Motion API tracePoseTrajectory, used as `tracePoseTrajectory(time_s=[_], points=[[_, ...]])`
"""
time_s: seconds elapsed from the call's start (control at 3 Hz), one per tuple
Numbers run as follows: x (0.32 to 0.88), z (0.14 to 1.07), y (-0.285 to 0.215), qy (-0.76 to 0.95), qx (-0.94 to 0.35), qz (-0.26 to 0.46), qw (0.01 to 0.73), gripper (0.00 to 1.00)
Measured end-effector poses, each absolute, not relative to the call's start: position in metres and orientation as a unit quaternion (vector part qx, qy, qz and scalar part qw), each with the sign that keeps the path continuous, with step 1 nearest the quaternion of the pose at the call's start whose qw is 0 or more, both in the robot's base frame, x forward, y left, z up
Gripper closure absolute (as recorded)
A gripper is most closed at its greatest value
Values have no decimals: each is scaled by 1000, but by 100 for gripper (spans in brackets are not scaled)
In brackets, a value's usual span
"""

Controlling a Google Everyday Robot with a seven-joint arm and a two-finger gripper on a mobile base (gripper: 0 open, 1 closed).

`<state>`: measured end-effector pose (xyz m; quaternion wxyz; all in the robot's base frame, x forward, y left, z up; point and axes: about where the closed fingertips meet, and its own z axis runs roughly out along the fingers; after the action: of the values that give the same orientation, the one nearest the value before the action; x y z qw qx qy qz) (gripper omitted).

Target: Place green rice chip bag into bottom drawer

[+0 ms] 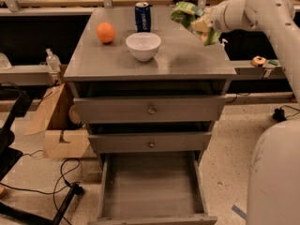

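A: So where is the bag [187, 14]?

B: In the gripper [202, 26], whose fingers are clamped on its right end (it is badly crumpled), up over the right rear of the cabinet top [187, 60].

A: And the bottom drawer [152, 186]?

B: Pulled out, bare grey inside, well below the bag. Two knobbed drawers [151, 109] sit above it.

A: Anything else on top?

B: A white bowl [143, 46] just in front of a blue can [143, 17], and an orange [106, 32] to their left, all apart from the bag.
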<state>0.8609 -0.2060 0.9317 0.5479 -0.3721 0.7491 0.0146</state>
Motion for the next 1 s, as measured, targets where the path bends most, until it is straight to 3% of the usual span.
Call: tracePoseTrajectory(time_s=[0.67, 1.0], points=[[749, 1032, -205, 723, -370, -21, 583, 100], [707, 997, -201, 723, -364, 25, 586, 100]])
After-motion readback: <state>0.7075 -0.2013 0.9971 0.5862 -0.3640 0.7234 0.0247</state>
